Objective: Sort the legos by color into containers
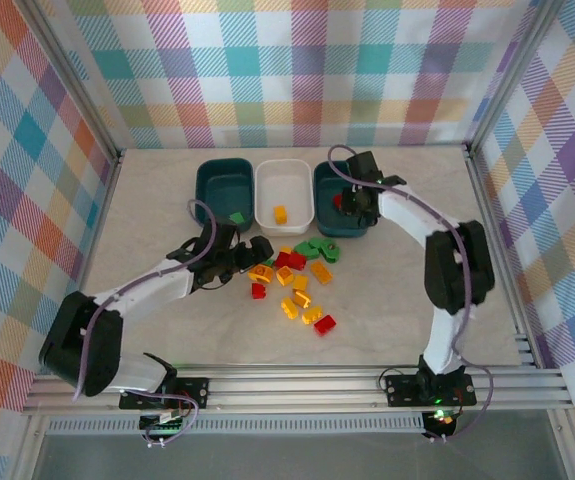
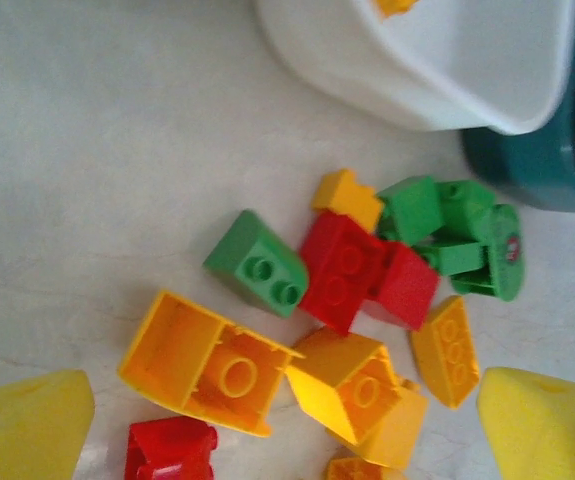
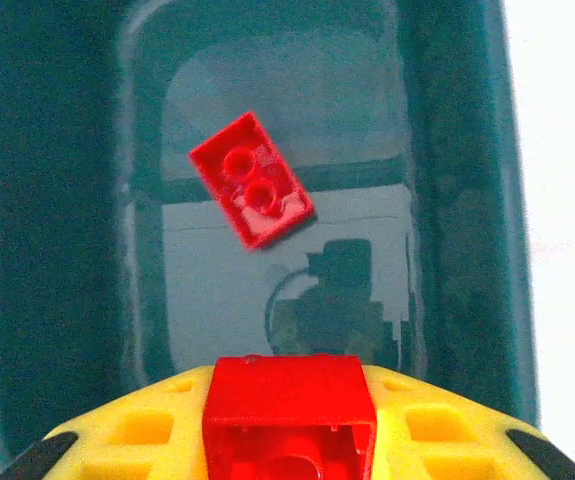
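Most of the legos [image 1: 293,282] are seen lying loose in a heap on the worktop [image 1: 147,230], just in front of the three bins, with red, orange-yellow and green pieces mixed together. In the left wrist view a green brick [image 2: 257,265] is seen just beside a pair of red bricks [image 2: 362,275], a cluster of green pieces [image 2: 457,235] lies close to the white bin [image 2: 437,70], and a large orange-yellow brick [image 2: 207,365] is turned with its hollow side showing. The three bins are set side by side in a row. A single green piece [image 1: 237,217] is held in the left teal bin [image 1: 217,185], one orange-yellow brick [image 1: 280,213] lies in the white bin [image 1: 287,185], and a red two-stud brick [image 3: 251,180] lies tilted on the floor of the right teal bin [image 3: 57,200]. The right pincer [image 3: 289,420] is held over that right teal bin [image 1: 339,230], and a second red brick [image 3: 289,405] is pinched between its yellow fingers [image 3: 127,435]. The left pincer [image 1: 250,252] is held above the left edge of the heap. Its yellow pads [image 2: 27,425] are spread wide, with nothing gripped between them, and several bricks are seen in the gap.
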Motion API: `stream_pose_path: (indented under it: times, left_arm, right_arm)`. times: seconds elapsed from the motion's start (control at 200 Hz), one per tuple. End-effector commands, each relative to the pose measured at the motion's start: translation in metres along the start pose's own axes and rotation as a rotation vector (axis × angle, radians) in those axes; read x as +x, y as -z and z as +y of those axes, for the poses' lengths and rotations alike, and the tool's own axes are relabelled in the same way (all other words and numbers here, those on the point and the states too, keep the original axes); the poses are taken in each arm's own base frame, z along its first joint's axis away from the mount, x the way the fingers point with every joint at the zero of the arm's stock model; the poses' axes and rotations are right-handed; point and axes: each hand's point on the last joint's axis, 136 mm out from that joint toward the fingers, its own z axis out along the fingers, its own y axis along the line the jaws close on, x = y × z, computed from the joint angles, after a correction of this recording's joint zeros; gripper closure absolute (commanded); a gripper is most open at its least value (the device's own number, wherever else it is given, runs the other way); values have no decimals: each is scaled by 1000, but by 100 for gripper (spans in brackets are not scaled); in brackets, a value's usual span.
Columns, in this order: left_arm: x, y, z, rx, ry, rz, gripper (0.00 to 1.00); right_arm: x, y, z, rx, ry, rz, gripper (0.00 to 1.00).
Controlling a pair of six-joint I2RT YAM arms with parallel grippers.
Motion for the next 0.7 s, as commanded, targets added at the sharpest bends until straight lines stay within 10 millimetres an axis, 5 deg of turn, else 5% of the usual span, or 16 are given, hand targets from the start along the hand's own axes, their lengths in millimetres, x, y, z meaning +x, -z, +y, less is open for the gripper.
stream_pose_path:
  times: [0.0, 0.135, 0.34, 0.505, 0.7]
  left_arm:
    - [2, -4, 5, -31, 103, 33, 5]
    - [5, -6, 11, -56, 221, 28, 9]
    - [7, -3, 11, -39, 382, -1, 13]
    - [0, 12, -16, -186, -94, -5, 6]
    - [-1, 15, 13, -402, -393, 16, 2]
  right_arm:
    - [-12, -10, 3, -28, 38, 24, 61]
    - [-23, -6, 5, -35, 42, -7, 39]
    - [-21, 18, 2, -56, 4, -57, 36]
    - [-4, 49, 1, -119, -40, -93, 32]
    - [32, 84, -3, -205, -87, -108, 28]
